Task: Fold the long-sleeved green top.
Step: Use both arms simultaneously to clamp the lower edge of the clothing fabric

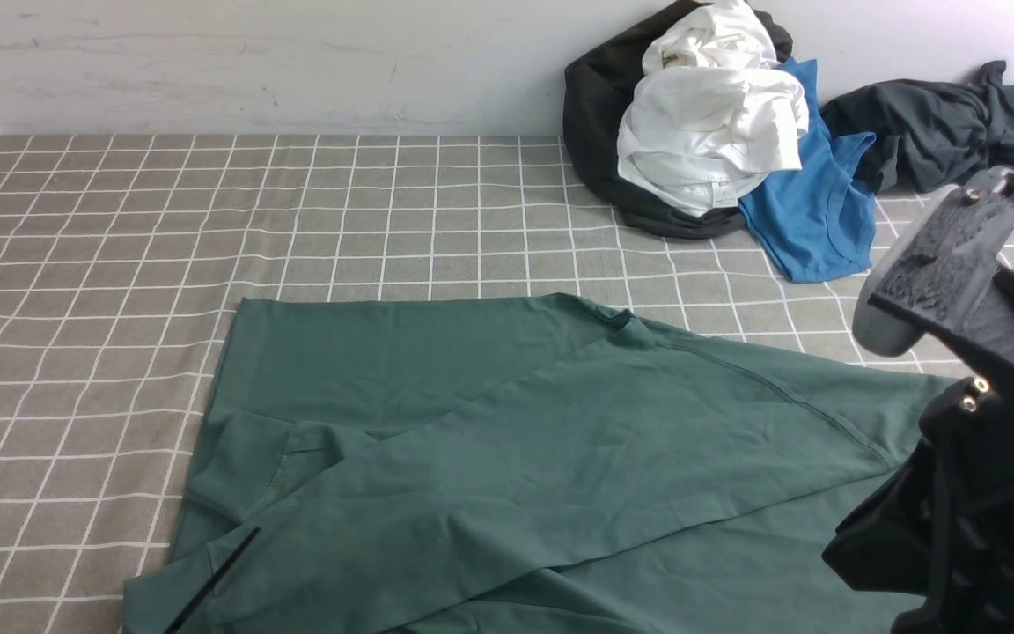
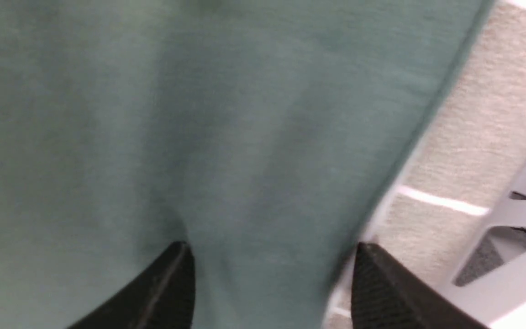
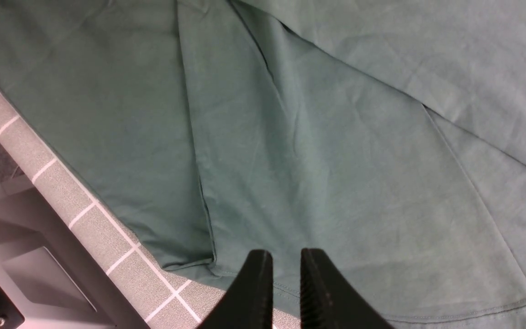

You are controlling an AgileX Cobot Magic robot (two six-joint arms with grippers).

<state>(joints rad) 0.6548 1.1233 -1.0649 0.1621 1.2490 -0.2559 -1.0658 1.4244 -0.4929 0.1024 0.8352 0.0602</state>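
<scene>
Likely poised for the next fold, with the green long-sleeved top [image 1: 472,423] flat beneath released left fingers [image 2: 171,292] and empty, clenched right fingers [image 3: 254,288].

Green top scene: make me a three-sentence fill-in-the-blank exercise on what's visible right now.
1. The green top lies on a tablecloth with ___ grid lines.
2. Beside the white clothes lies a bright ___ garment.
3. The left gripper hovers over the top with its jaws ___.
Missing: white; blue; open.
</scene>
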